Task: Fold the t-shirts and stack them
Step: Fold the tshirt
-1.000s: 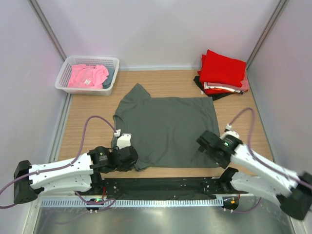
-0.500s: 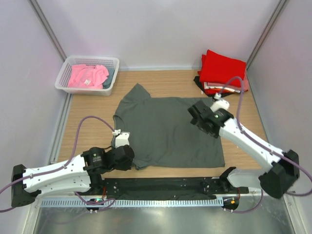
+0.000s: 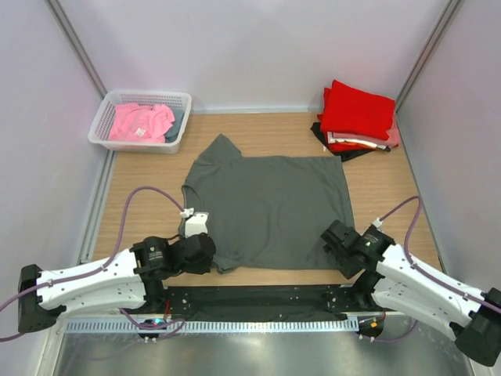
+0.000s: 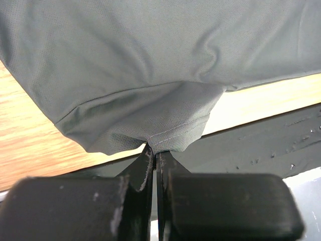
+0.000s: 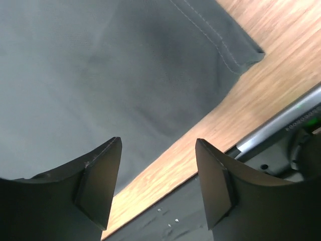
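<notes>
A dark grey t-shirt lies spread flat on the wooden table. My left gripper is shut on its near-left sleeve end; in the left wrist view the fingertips pinch the bunched grey cloth. My right gripper is open at the shirt's near-right corner. In the right wrist view it hovers over the shirt's near edge and bare wood, with nothing between the fingers. Folded red t-shirts sit stacked at the back right on black cloth. A pink t-shirt lies in the basket.
The white latticed basket stands at the back left. A black rail runs along the table's near edge between the arm bases. Pale walls close the table in on three sides.
The right arm reached out over the shirt's right edge, then drew back to the near-right corner, and its jaws have narrowed. The left gripper keeps its hold on the sleeve.
</notes>
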Controlling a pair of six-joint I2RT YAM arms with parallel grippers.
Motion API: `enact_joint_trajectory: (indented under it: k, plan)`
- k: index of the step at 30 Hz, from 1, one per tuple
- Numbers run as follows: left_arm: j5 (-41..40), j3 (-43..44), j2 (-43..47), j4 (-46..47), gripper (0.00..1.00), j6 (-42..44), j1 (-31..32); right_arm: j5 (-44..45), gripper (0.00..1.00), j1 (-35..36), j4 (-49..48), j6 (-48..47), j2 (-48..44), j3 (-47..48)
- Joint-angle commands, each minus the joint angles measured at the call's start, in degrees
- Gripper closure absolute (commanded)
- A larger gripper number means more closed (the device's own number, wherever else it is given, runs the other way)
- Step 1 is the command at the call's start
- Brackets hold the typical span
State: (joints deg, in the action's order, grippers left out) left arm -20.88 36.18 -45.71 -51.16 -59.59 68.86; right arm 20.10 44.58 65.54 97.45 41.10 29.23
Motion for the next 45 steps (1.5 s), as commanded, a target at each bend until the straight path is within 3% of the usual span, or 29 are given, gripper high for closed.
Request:
enact_joint_trajectory:
  k: [1, 4, 9, 14, 21, 23, 26, 32, 36, 42, 45]
  plan:
    - [-0.6, 0.7, 1.1, 0.4, 1.0, -0.9, -0.3, -0.1, 0.35, 0.6, -3.7, 4.9, 2.1, -2.1]
    - [-0.5, 0.6, 2.2, 0.2, 1.0, -1.5, -0.3, -3.6, 0.36, 0.6, -8.2, 7.9, 0.9, -7.2]
    - [-0.6, 0.6, 1.3, 0.2, 1.0, -1.4, -0.3, -2.6, 0.37, 0.7, -5.6, 8.8, -1.6, -7.9]
    - [-1.2, 1.0, -0.7, 0.2, 1.0, -1.1, -0.3, -2.3, 0.44, 0.8, -5.4, 9.5, -1.5, -8.1]
    - [-0.8, 1.3, -0.1, -0.4, 1.0, -1.6, -0.5, -2.1, 0.77, 1.0, -7.8, 7.9, 1.3, -9.0]
    - [-0.8, 1.5, -0.3, -0.7, 1.0, -1.6, -0.6, -1.9, 0.79, 1.2, -8.2, 7.5, 1.7, -9.3]
    - [-0.7, 3.2, -1.1, -1.9, 1.0, -1.6, -0.7, -1.8, 0.99, 1.6, -8.7, 6.9, 1.1, -9.5]
    - [-1.4, 8.5, -1.3, -6.6, 1.0, -0.1, -0.9, -0.9, 0.99, 2.4, -7.4, 4.2, 0.2, -6.7]
    - [-1.0, 12.3, -4.0, -8.8, 1.0, 3.5, -2.1, 2.8, 0.99, 2.4, -3.7, -0.6, 5.6, -0.2]
    - [2.0, 19.3, -11.3, -10.1, 1.0, 14.8, -8.8, 12.7, 0.99, 2.4, 1.0, -11.7, 14.8, 14.9]
    - [6.1, 22.6, -15.2, -10.4, 1.0, 22.0, -15.7, 15.8, 0.99, 2.3, 0.6, -16.1, 18.6, 18.8]
